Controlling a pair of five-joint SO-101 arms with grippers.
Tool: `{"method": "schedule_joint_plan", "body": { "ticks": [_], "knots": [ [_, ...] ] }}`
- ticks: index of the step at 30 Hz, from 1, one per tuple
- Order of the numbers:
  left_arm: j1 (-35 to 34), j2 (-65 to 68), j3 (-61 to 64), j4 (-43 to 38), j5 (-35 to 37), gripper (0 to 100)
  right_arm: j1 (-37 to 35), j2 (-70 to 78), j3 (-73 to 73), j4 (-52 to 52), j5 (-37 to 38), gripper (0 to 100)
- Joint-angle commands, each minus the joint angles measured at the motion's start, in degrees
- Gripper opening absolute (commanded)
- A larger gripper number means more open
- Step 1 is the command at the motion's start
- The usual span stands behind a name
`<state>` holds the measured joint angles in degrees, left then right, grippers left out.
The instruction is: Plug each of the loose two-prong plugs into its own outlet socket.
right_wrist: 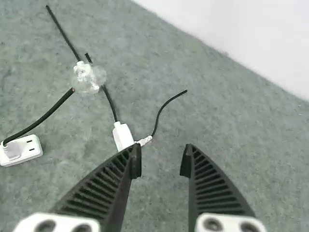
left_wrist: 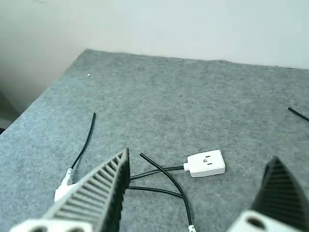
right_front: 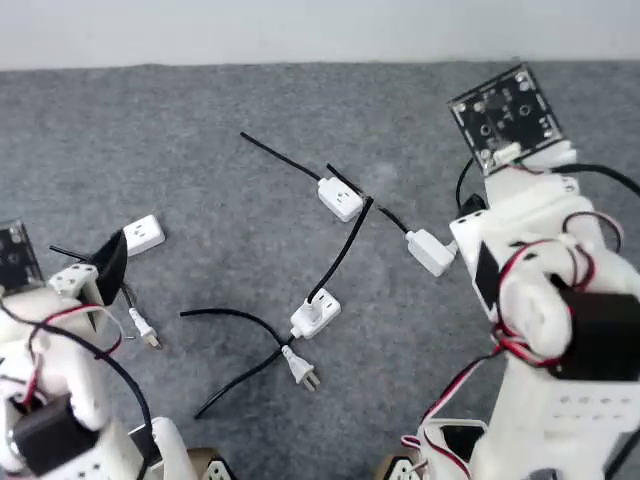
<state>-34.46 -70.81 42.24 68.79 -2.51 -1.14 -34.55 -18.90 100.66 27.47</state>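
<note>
Plugs: small and white, each with two metal prongs and a thin black cord.
Left plug: the left plug (right_front: 146,331) lies far to the left of the middle socket (right_front: 316,314).
Near plug: the near plug (right_front: 303,372) lies just beside the middle socket, on the side closer to the arms.
Right plug: the right plug (right_wrist: 145,141) lies up against the right socket (right_front: 430,251). I cannot tell if it is pushed in.
Sockets: white blocks on black cords. The left socket (right_front: 143,233) sits far left of the middle socket. The top socket (right_front: 340,198) sits behind it. The right socket sits behind it and to the right.
Mat: the grey mat (right_front: 230,120) has lots of bare room behind and left of the middle socket. Its far edge meets a pale wall (right_front: 300,30).
Left gripper: the left gripper (left_wrist: 200,155) is spread wide and holds nothing. It is near the left socket and the left plug.
Right gripper: the right gripper (right_wrist: 162,147) has its fingers a little apart and pinches nothing. The right socket and right plug lie just ahead of its tips.
</note>
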Motion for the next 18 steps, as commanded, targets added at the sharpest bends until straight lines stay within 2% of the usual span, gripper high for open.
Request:
{"method": "schedule_joint_plan", "body": {
  "ticks": [1,18],
  "knots": [
    [-0.4,12.8,-7.9,-0.9,-0.6,41,1.0,-2.9,-2.8,1.7,-0.7,15.4],
    [2.5,71.3,-37.7,-11.3,0.9,41,0.8,-5.7,-2.4,2.2,-0.8,15.4]
  ]
}}
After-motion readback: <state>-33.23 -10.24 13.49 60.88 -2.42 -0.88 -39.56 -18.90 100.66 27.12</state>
